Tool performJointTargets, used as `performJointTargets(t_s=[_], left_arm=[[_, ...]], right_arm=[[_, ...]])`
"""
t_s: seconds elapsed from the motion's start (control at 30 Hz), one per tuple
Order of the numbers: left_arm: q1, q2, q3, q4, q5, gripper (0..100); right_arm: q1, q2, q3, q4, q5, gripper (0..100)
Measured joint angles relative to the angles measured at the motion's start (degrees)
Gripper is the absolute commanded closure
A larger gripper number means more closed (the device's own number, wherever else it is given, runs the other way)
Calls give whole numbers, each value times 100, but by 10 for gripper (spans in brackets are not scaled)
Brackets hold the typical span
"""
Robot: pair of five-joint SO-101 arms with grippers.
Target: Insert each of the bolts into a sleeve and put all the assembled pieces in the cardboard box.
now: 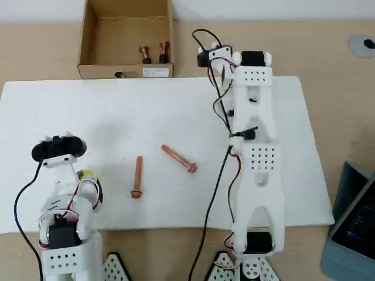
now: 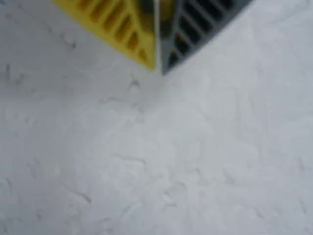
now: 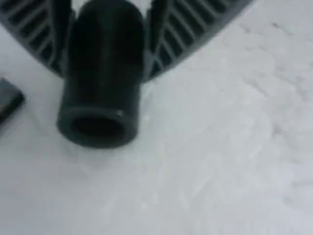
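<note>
Two copper bolts lie on the white mat [image 1: 117,117], one upright in the picture [image 1: 137,177] and one slanted [image 1: 179,158]. My right gripper [image 3: 105,73] is shut on a black sleeve [image 3: 100,103], whose open end hangs just above the mat. The right arm [image 1: 258,146] stretches along the mat's right side and hides that gripper from above. My left gripper [image 2: 156,66] is shut on nothing, its yellow and grey tips meeting close over bare mat at the near left [image 1: 87,175]. The cardboard box [image 1: 88,41] holds two assembled pieces [image 1: 145,54] [image 1: 163,51].
The box stands beyond the mat's far edge. A grey device [image 1: 354,222] sits at the table's right edge. A small dark piece [image 3: 7,100] lies on the mat beside the held sleeve. Cables trail along the right arm.
</note>
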Motion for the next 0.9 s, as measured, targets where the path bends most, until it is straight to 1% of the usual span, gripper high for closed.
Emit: performJointTargets(t_s=[0.2,0.43,0.7,0.83,0.9], left_arm=[[0,0,0,0,0,994],[0,0,-97,0,0,993],[0,149,-1064,44,0,993],[0,809,-1802,440,0,993],[114,1284,-2233,668,0,993]], right_arm=[[-9,-1152,563,0,0,988],[-9,-3165,2154,0,-211,988],[-9,-5679,4229,0,-360,988],[-9,-6804,5310,0,-360,988],[-9,-7341,5846,0,-360,988]])
